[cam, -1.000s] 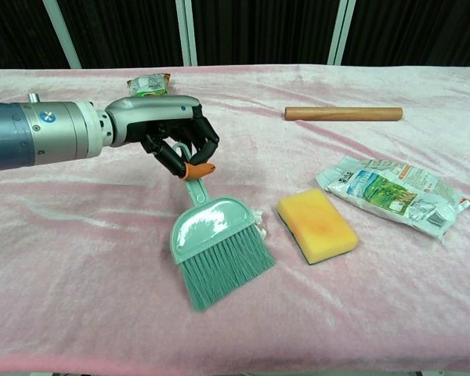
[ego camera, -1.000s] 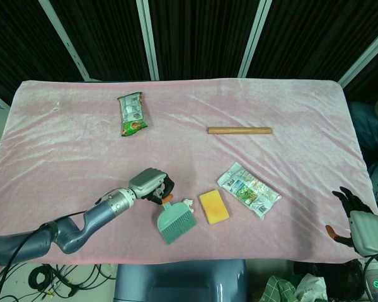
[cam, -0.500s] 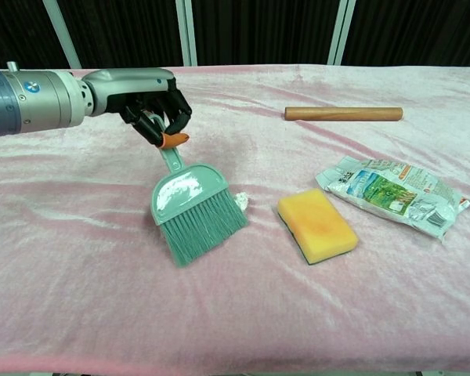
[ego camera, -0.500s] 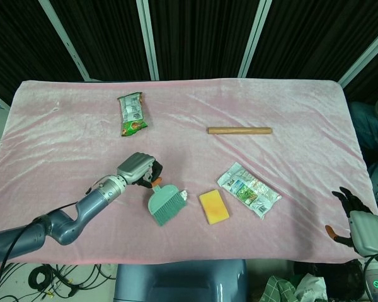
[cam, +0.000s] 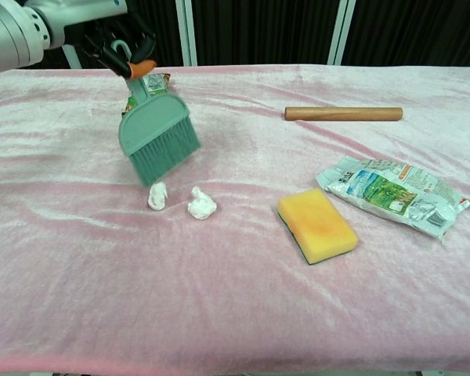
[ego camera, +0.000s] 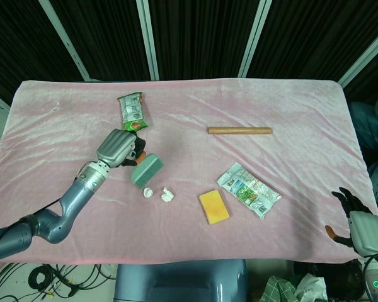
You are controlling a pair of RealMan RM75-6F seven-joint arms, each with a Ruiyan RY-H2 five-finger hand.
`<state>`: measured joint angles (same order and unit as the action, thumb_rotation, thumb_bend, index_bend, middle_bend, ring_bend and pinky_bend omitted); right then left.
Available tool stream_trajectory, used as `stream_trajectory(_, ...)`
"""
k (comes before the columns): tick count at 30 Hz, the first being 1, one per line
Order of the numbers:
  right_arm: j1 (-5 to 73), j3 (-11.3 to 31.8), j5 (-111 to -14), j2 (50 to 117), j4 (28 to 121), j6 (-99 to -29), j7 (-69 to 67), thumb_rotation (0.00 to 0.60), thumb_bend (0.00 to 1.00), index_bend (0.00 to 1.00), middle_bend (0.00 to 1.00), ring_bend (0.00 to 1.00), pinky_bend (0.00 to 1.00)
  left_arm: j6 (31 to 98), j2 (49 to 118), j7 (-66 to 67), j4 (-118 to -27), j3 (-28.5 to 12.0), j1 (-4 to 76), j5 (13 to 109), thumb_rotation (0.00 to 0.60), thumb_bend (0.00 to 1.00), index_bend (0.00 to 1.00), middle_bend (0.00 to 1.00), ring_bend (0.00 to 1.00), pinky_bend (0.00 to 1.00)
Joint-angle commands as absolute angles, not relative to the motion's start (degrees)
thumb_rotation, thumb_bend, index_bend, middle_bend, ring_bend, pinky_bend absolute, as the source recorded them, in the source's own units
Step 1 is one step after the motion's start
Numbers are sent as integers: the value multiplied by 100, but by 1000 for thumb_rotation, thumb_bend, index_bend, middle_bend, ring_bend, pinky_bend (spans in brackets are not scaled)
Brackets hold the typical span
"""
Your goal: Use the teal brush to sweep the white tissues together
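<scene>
The teal brush (cam: 157,133) looks like light, stiff plastic with springy bristles, best taken by its thin handle, which is where the left hand (ego camera: 121,148) pinches it, lifted above the tabletop's left-front area. Two white tissues (cam: 201,203) lie just beneath, feather-light and easy to flick. The right hand (ego camera: 353,217) waits spread off the right-front corner.

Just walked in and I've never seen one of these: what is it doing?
The robot's left hand holds a teal brush by its handle, lifted just above the pink table. Two small white tissues lie close together right below the bristles, not touching. The right hand waits at the table's edge, holding nothing. A sponge, two packets and a wooden stick lie nearby, untouched.
</scene>
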<state>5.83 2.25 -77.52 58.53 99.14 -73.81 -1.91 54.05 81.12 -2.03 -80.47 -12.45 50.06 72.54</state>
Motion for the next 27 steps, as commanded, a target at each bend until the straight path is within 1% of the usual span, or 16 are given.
stream_trajectory(1, 583, 224, -7749, 5852, 9914, -7378, -190, 600, 211, 163, 70, 136, 275, 5842, 8206, -796, -8279, -1376, 4809, 7587, 600, 490, 759, 749, 456, 530)
stream_trajectory(5, 585, 223, -7738, 5847, 9918, -7367, -191, 600, 211, 163, 70, 136, 275, 5725, 8219, -1431, -8422, -1366, 4788, 7646, 600, 490, 760, 750, 456, 530)
stream_trajectory(11, 590, 226, -7723, 5837, 9922, -7351, -196, 600, 212, 164, 70, 136, 275, 5400, 8208, -3001, -8649, -1383, 4831, 7881, 600, 490, 769, 761, 456, 530)
stream_trajectory(16, 592, 225, -7721, 5832, 9924, -7346, -206, 600, 212, 163, 70, 136, 275, 4869, 8016, -3857, -8821, -1235, 4923, 7995, 600, 490, 770, 761, 463, 541)
stream_trajectory(20, 591, 224, -7728, 5831, 9925, -7350, -208, 600, 213, 163, 70, 136, 275, 4398, 7818, -3998, -8835, -1079, 5030, 8007, 600, 490, 770, 761, 464, 544)
stream_trajectory(27, 589, 226, -7726, 5835, 9927, -7359, -201, 600, 213, 163, 70, 136, 275, 4218, 7931, -3768, -8534, -853, 5063, 8089, 600, 489, 770, 761, 463, 544)
